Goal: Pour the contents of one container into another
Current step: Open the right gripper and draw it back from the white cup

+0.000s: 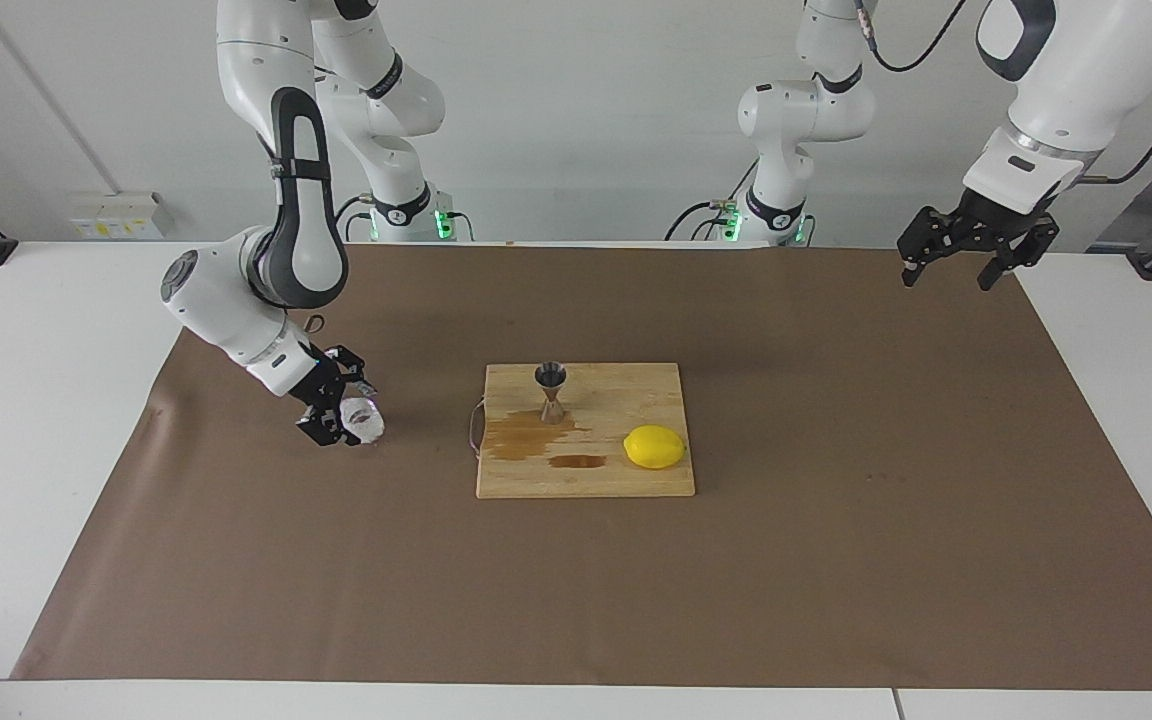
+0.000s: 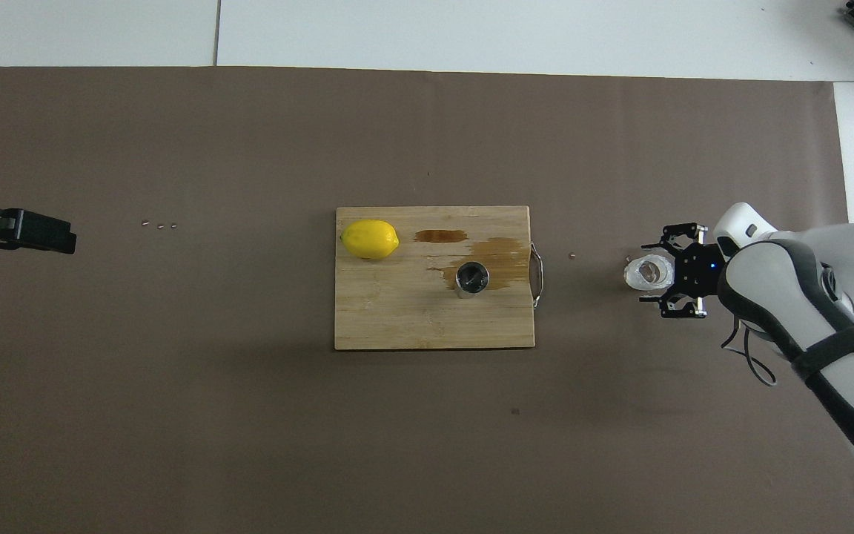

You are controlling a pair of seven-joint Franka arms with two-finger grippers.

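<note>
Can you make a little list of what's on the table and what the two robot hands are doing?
glass cup: upright on the brown paper, toward the right arm's end of the table, off the board
right gripper: open, around the glass cup
left gripper: open, waiting in the air over the left arm's end of the table, holding nothing
jigger: upright on the cutting board
cutting board: middle of the table, with wet brown patches beside the jigger
lemon: on the cutting board, farther from the robots than the jigger
</note>
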